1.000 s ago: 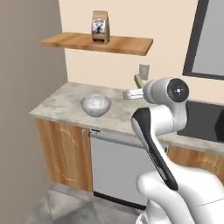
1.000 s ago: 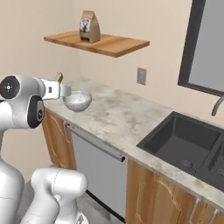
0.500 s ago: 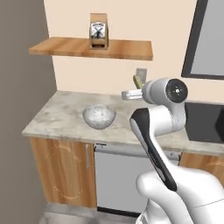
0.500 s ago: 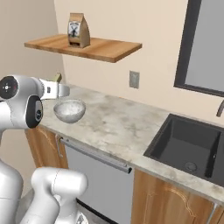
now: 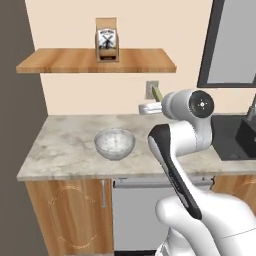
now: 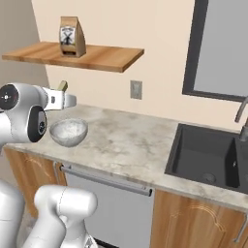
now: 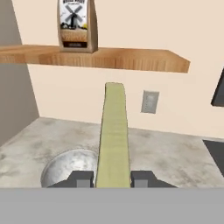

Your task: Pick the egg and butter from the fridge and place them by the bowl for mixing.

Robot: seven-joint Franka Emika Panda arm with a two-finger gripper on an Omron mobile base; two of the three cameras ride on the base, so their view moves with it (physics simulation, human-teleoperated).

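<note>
- From the left base view: the bowl (image 5: 114, 143) sits on the marble counter (image 5: 60, 150), below the wooden shelf (image 5: 75, 61) with its paper bag (image 5: 106, 39). Up at wall-socket height, just right of the bowl and behind it, the gripper (image 5: 150, 106) carries the butter (image 5: 157, 93) in the air, the stick's end poking up past the white hand. I take it the stick is carried high so that it clears the bowl's rim on the way over.
- From the right base view: the gripper (image 6: 64, 97) reaches out above the bowl (image 6: 68, 131), with the butter (image 6: 62, 85) showing as a small olive tip over the hand. The sink (image 6: 208, 160) lies well apart at the far right of the counter (image 6: 131, 140), so the bare marble beside the bowl looks like the natural spot to set the stick down.
- From the hand view: the two dark fingertips (image 7: 81, 178) are clenched on the near end of the butter (image 7: 113, 135), one on each side, and the stick runs straight away from them toward the wall socket (image 7: 150, 101). The bowl (image 7: 70, 168) lies below and left of it, not touching.
- No egg can be made out on the counter, so that part looks not yet done.
</note>
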